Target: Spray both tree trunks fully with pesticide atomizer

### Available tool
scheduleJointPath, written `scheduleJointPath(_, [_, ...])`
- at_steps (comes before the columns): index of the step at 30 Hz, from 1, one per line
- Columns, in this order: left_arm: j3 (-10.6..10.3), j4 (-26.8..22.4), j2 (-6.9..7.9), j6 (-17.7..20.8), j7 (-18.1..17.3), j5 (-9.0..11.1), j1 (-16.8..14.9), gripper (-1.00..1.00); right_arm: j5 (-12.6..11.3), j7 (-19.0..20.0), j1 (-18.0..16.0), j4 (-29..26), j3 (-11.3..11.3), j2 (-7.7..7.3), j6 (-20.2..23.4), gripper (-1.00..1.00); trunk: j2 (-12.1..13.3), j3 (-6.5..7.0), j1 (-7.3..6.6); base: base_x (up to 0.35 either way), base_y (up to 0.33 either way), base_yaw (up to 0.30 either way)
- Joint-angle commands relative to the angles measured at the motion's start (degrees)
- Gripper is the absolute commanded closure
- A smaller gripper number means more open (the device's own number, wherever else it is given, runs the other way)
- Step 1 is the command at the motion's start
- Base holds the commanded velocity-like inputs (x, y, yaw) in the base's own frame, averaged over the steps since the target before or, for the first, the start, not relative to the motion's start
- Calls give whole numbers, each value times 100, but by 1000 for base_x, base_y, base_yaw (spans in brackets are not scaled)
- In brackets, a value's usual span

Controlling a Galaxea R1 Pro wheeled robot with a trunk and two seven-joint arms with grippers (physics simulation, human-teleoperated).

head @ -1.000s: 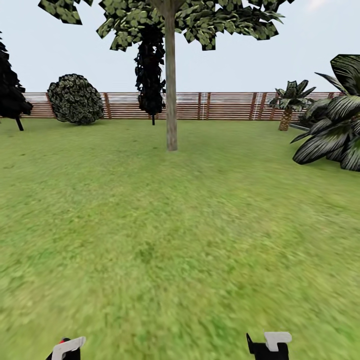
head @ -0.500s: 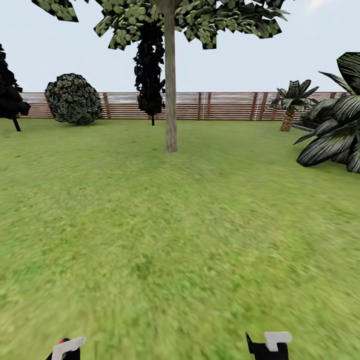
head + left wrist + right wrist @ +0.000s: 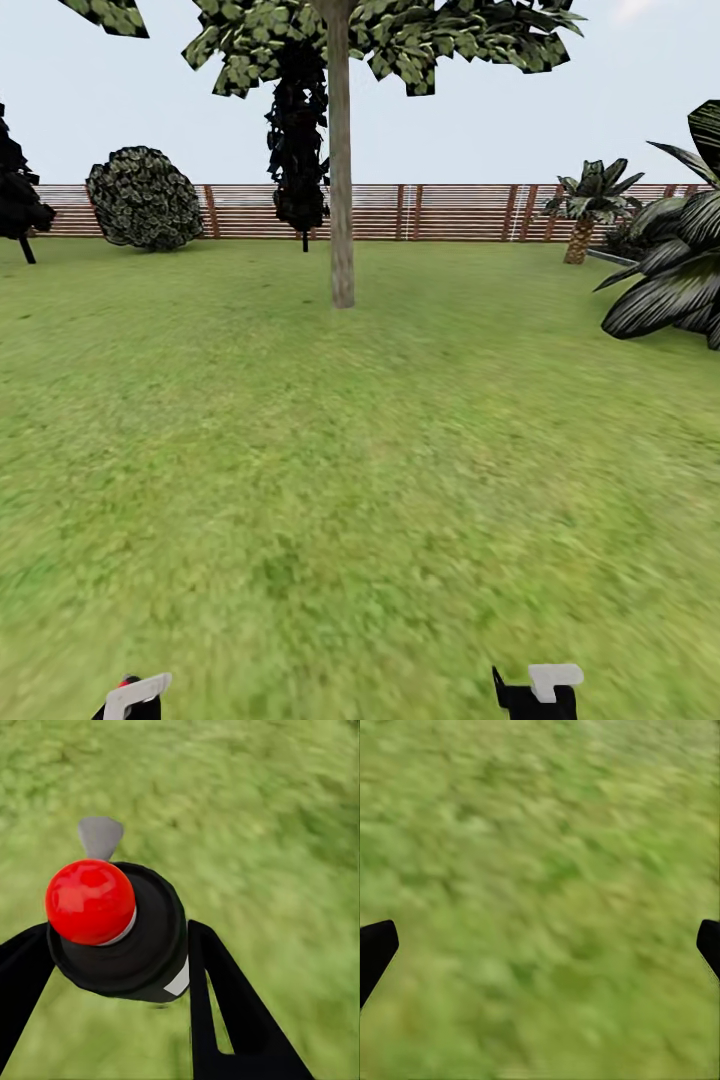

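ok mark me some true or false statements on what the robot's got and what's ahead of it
1. The left tool holds the pesticide atomizer. True.
2. The right tool grips a bottle. False: it is open, with nothing between its fingers.
3. A tree trunk stands ahead on the lawn. True.
4. The fence is white metal. False: it is reddish-brown horizontal wooden slats.

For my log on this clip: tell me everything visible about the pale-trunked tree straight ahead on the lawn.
The tree stands upright on the lawn, well ahead of the robot and in front of the slatted fence. Its trunk is a straight, bare, pale grey-brown, blotchy column. High above spreads a crown of jagged mottled green leaves, cropped by the frame. Nothing touches it.
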Motion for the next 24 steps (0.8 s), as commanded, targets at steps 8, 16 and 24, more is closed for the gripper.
scheduleJointPath(8, [-13,2,1,-18,-2,52,-3,100,26,-1,-3,5,-25,2,-18,-100,-2,-5,2,339,0,0])
scheduleJointPath(16, [-13,-2,1,-23,-1,52,-3,100,26,-1,-3,5,-25,2,-18,-100,-2,-5,2,339,0,0])
scheduleJointPath(24, [-13,-3,1,-26,0,52,-3,100,26,-1,-3,5,-25,2,-18,-100,-2,-5,2,339,0,0])
